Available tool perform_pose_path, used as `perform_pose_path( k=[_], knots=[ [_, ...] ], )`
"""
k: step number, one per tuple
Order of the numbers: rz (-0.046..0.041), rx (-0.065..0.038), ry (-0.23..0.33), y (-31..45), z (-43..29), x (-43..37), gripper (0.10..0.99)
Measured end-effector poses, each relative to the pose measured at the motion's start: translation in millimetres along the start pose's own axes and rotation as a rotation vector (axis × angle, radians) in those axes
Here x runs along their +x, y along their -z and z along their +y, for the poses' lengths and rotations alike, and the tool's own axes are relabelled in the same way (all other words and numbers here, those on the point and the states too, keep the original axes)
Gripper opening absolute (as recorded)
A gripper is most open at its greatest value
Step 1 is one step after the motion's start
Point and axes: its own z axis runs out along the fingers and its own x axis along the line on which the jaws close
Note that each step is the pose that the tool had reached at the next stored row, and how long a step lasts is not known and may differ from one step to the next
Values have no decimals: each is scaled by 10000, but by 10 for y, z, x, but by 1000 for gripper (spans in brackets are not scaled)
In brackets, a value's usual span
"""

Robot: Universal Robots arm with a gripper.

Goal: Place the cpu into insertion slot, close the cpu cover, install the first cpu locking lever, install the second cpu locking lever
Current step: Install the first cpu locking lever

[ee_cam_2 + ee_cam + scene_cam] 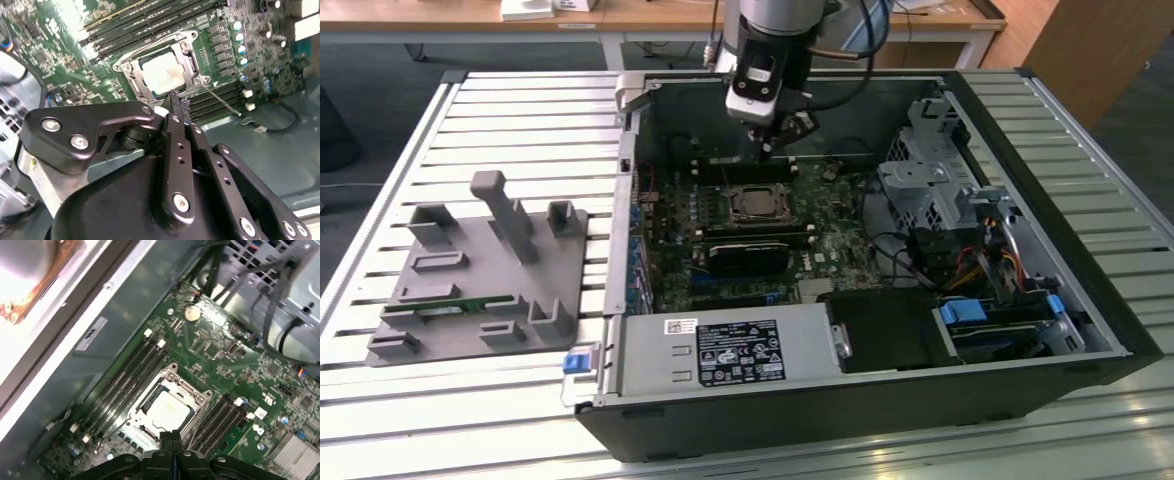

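Observation:
The cpu [754, 203] lies flat in the insertion slot on the green motherboard, its silvery top showing in both wrist views [165, 75] [167, 412]. The cpu cover [131, 80] [199, 401] lies down as a metal frame around it. One thin locking lever [222, 102] sticks out from a socket corner over the memory slots. My gripper [770, 148] hangs above the board, just behind the socket in the exterior view. Its black fingers [175, 100] [172, 439] are pressed together with nothing between them, tips close to the socket's edge.
The open case's walls [634, 150] ring the board. A drive cage [934, 180] with cables stands at the exterior view's right, and a power supply [720, 350] at the front. A black module [747, 250] sits before the socket. A grey fixture plate [480, 270] lies outside the case.

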Motion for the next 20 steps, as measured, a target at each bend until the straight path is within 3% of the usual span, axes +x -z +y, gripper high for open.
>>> perform_pose_path(
  k=[20],
  knots=[
    [52,149,3628,-6,0,0,106]
  ],
)
